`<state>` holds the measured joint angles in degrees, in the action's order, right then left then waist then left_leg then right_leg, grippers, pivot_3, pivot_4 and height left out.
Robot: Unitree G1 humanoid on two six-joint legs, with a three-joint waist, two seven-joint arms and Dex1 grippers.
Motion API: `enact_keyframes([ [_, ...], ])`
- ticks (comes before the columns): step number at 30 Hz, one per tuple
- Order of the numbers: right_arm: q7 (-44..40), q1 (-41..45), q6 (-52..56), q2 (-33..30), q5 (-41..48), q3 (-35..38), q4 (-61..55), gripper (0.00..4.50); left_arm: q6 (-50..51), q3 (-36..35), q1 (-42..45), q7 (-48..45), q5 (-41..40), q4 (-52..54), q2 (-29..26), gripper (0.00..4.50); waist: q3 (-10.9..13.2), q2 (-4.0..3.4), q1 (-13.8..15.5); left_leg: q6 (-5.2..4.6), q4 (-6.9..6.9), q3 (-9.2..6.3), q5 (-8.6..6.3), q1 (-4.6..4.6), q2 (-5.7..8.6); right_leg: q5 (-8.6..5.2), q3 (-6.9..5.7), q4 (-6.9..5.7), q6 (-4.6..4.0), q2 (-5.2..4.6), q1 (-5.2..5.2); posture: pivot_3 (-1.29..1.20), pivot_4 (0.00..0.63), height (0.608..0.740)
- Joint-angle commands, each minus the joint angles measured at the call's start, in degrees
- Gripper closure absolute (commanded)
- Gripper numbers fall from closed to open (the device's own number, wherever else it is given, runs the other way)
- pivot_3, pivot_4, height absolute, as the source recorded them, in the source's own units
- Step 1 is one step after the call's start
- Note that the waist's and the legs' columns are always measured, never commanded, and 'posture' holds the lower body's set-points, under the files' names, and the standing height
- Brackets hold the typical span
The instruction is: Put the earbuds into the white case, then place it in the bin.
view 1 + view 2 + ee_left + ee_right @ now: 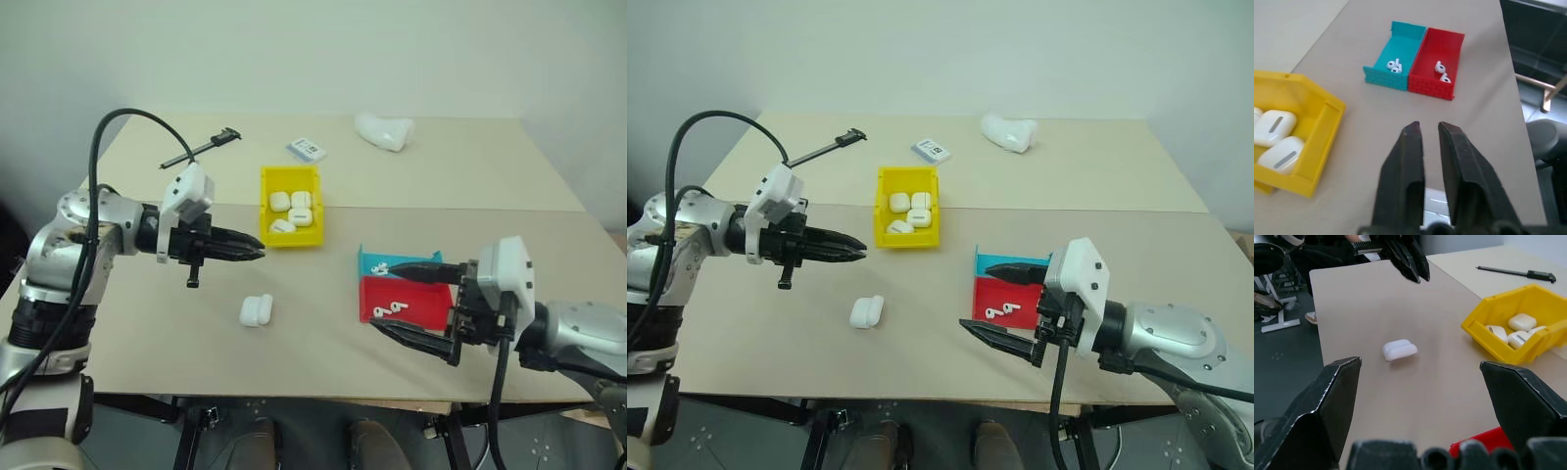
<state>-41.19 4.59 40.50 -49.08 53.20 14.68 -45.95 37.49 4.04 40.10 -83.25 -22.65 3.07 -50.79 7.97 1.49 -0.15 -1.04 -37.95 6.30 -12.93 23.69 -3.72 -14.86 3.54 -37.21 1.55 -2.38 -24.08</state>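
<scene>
On the pale desk [323,323] seen from the head camera, the white case [257,310] lies open and alone, below the left tool [257,252], whose black fingers are nearly together and hold nothing as it hangs above the surface beside the yellow bin [290,206] (four white cases already inside). At right, the right tool [397,299] spreads its fingers wide over the red tray [377,299] and blue tray [372,260], with earbuds [390,309] visible in the red one. From the left wrist, narrowly parted fingers point toward both trays, each holding a pair of earbuds. From the right wrist, the case rests on bare desk between widely spread fingers, well apart from the bin.
</scene>
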Motion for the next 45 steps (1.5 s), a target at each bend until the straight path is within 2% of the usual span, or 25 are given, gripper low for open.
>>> enact_keyframes([
  [1,-0.7,1.1,-0.9,-0.5,0.9,0.2,-0.1,0.00,-4.8,5.5,0.2,-0.8,6.4,2.2,-4.2,2.55,0.0,0.00,-0.2,0.00,0.01,0.00,0.00,0.01,-0.01,-0.01,0.05,0.00,-0.01,0.03,-0.03,0.00,0.150,0.740],
  [9,-0.1,1.5,-1.2,0.3,0.4,-1.0,0.2,0.00,-2.2,17.7,5.3,-6.7,14.7,5.2,-8.9,0.02,0.0,0.00,0.0,0.00,0.01,0.15,0.00,0.06,-0.01,-0.01,0.00,-0.02,-0.03,0.03,-0.05,0.00,0.150,0.740],
  [15,0.7,1.3,-1.1,0.5,0.6,-1.1,-0.3,0.00,-0.9,25.2,9.4,-8.2,20.9,5.7,-7.0,0.02,0.0,-0.01,0.3,0.00,0.01,0.15,0.00,0.05,0.01,-0.01,0.03,0.01,-0.02,0.03,-0.05,0.00,0.150,0.740],
  [22,0.1,0.9,-0.5,-0.8,1.2,-1.1,-1.6,0.00,-5.5,30.6,11.1,-8.8,27.3,2.2,-3.7,0.02,0.0,-0.01,0.3,0.00,0.01,0.12,0.00,0.06,0.01,-0.01,0.04,0.00,-0.02,0.04,-0.06,0.00,0.150,0.740],
  [29,-5.0,-0.1,-0.6,-5.7,2.1,0.7,-2.9,0.00,-8.4,31.8,10.7,-7.7,31.3,-2.0,-0.5,0.02,0.0,0.00,0.5,-0.01,0.01,0.09,-0.01,0.06,0.01,-0.01,0.05,0.01,-0.02,0.03,-0.05,0.00,0.150,0.740],
  [37,-5.1,0.1,-0.6,-7.6,2.2,0.9,-3.5,0.00,-6.4,32.3,9.8,-5.0,35.0,-4.6,4.2,0.02,0.0,0.01,0.6,-0.02,0.00,-0.02,-0.01,0.07,0.01,-0.01,0.04,0.01,-0.02,0.03,-0.05,0.00,0.150,0.740],
  [45,-4.7,-0.2,-0.5,-8.5,2.2,0.8,-4.1,0.00,-6.0,32.4,9.1,-4.8,37.2,-5.0,4.9,0.02,0.0,0.01,0.6,-0.02,0.00,-0.04,-0.01,0.07,0.01,-0.01,0.06,0.01,-0.02,0.03,-0.05,0.00,0.150,0.740],
])
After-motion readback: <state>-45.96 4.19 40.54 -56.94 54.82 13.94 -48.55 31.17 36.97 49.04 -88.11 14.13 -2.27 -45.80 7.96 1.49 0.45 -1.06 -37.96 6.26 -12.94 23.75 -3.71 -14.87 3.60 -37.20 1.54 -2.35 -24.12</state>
